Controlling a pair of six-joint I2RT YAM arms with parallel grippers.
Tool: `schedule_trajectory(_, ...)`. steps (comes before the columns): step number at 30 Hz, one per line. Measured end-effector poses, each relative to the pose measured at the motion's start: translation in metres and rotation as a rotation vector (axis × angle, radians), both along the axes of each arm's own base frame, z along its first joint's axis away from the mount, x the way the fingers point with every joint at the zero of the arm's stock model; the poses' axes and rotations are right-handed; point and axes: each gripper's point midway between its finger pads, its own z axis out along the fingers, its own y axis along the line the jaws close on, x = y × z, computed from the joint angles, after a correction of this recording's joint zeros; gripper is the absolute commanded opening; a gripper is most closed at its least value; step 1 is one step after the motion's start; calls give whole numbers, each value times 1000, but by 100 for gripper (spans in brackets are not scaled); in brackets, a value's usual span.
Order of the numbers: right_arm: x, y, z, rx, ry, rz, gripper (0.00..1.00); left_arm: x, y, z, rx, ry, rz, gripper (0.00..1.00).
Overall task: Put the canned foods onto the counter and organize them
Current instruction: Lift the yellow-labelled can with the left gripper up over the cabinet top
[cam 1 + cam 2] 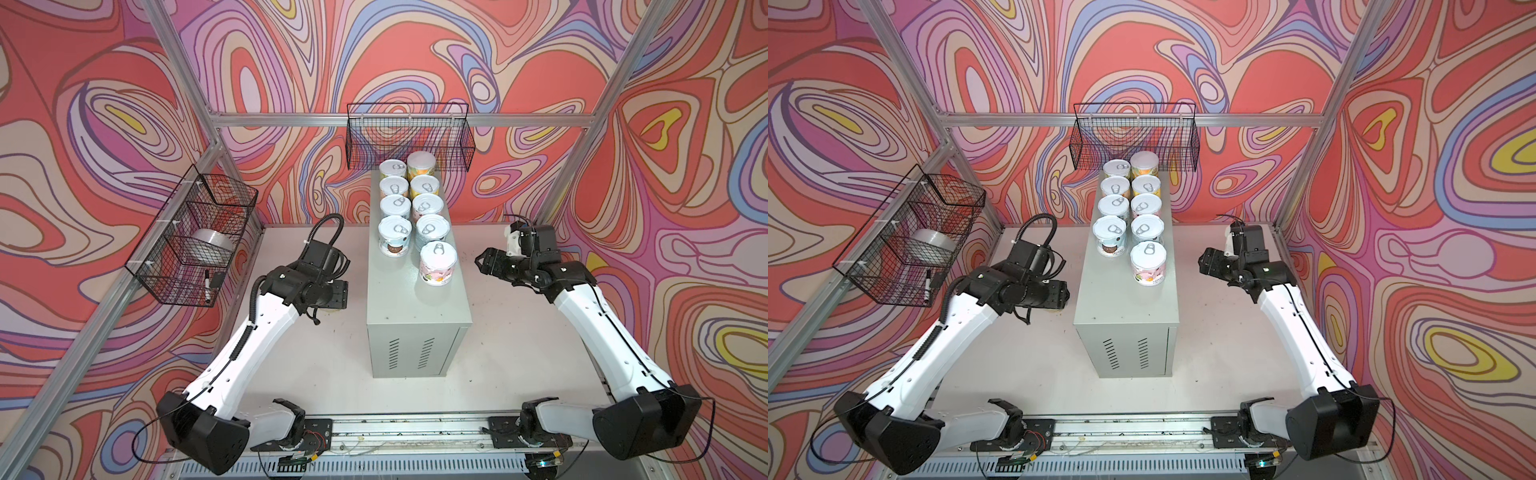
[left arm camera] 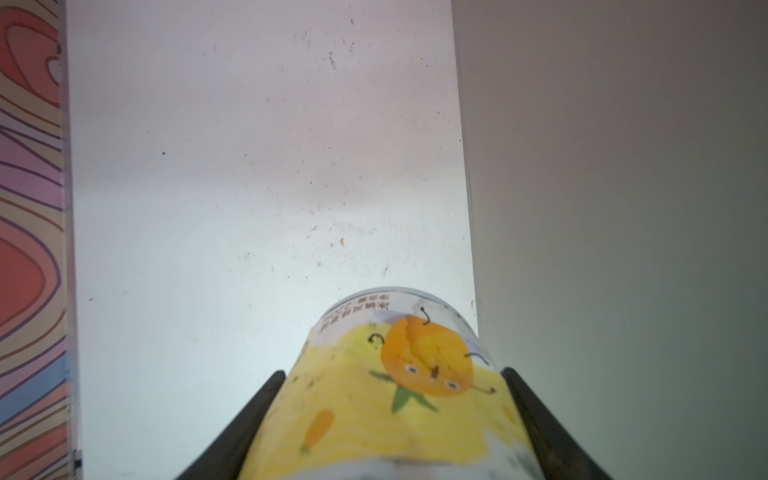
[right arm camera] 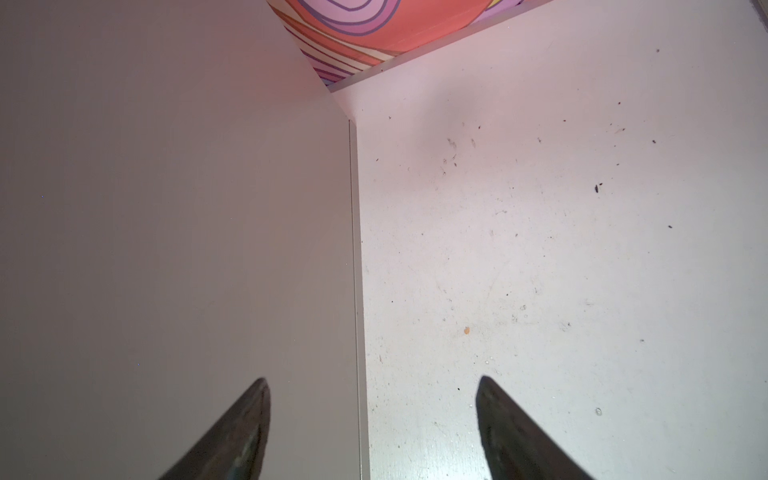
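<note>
We are counting nine canned foods [image 1: 395, 206] on the tall grey table [image 1: 415, 316]; left end effector [image 2: 390, 371] is clamping the yellow can [image 2: 374, 407] beside it, unplaced; right end effector [image 3: 372, 379] is hanging open, empty.

**Hardly any print legible on the cans**

The yellow can [image 2: 386, 399] bore a cartoon orange fruit with a face. Near its rim ran two short lines of dark characters, too blurred to read. In both top views the other cans [image 1: 438, 266] [image 1: 1148, 266] on the grey surface [image 1: 415, 316] [image 1: 1125, 307] showed coloured labels, their print too small to read.
</note>
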Motion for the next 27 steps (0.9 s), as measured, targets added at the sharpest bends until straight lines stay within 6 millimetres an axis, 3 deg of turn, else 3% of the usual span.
schedule_trajectory(6,-2,-1,1,5,-9,-3,80,-24,4,55,-12,-8,-62,0)
schedule_trajectory(16,-5,-1,4,34,-35,-20,80,-43,-7,143,-33,-139,-167,0)
schedule_trajectory(20,-3,0,6,42,-45,-23,80,-47,-21,160,-28,-174,-225,0)
schedule_trajectory(27,-4,2,7,49,-45,-17,80,-36,-55,169,4,-204,-303,0)
